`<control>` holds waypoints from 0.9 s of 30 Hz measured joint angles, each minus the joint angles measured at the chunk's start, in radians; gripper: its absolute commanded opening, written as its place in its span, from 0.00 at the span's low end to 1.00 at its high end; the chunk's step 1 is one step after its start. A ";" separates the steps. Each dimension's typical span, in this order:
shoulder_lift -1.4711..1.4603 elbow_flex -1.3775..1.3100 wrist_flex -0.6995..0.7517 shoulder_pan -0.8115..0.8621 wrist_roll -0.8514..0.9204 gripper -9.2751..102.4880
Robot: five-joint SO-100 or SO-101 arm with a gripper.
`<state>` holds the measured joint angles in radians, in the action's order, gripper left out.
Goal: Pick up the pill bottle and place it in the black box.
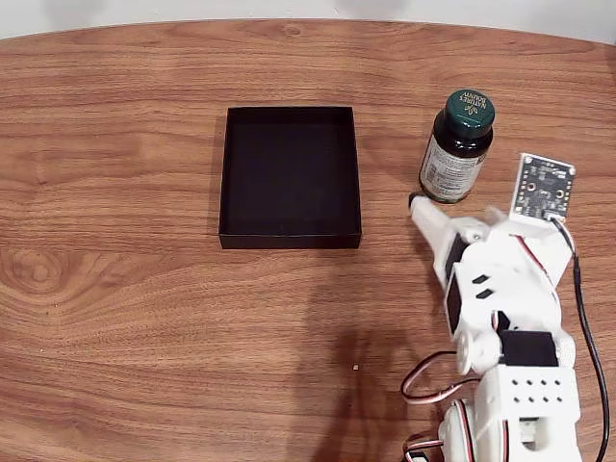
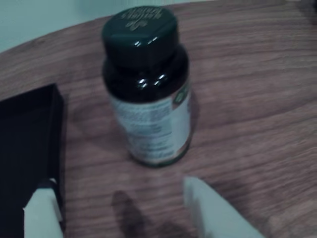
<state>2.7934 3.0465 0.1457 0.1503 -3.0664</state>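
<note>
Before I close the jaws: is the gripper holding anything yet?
Nothing held. The gripper is open, short of the upright pill bottle on the table.

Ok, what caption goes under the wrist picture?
Open white fingers reach toward the standing pill bottle, black box at left.

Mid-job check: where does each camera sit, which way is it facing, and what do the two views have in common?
Fixed view: above the wooden table, looking down; the white arm enters from the bottom right, gripper just short of the pill bottle.
Wrist view: rides on the arm, looking forward and down past two white fingertips at the upright pill bottle.
Shared: the bottle, the black box beside it, and the tabletop.
</note>
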 measured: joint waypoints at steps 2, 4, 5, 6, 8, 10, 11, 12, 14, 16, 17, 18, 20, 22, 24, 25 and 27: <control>-0.066 0.000 -0.086 0.014 0.000 0.39; -0.129 0.000 -0.161 0.023 0.000 0.40; -0.158 0.000 -0.195 0.031 -0.002 0.41; -0.187 0.000 -0.225 0.038 -0.008 0.41; -0.245 0.000 -0.291 0.051 -0.025 0.43; -0.313 0.000 -0.368 0.054 -0.038 0.44; -0.345 0.000 -0.407 0.054 -0.046 0.44; -0.380 0.000 -0.449 0.054 -0.054 0.45; -0.451 0.000 -0.535 0.060 -0.072 0.46; -0.514 -0.002 -0.607 0.067 -0.094 0.46; -0.540 -0.002 -0.634 0.071 -0.104 0.46; -0.565 -0.005 -0.652 0.071 -0.117 0.47; -0.606 -0.021 -0.676 0.071 -0.140 0.47; -0.638 -0.041 -0.690 0.071 -0.161 0.47; -0.669 -0.060 -0.703 0.071 -0.184 0.47; -0.684 -0.066 -0.709 0.071 -0.192 0.47; -0.709 -0.078 -0.718 0.071 -0.204 0.47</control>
<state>2.0847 2.9683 -0.5722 0.2209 -3.2704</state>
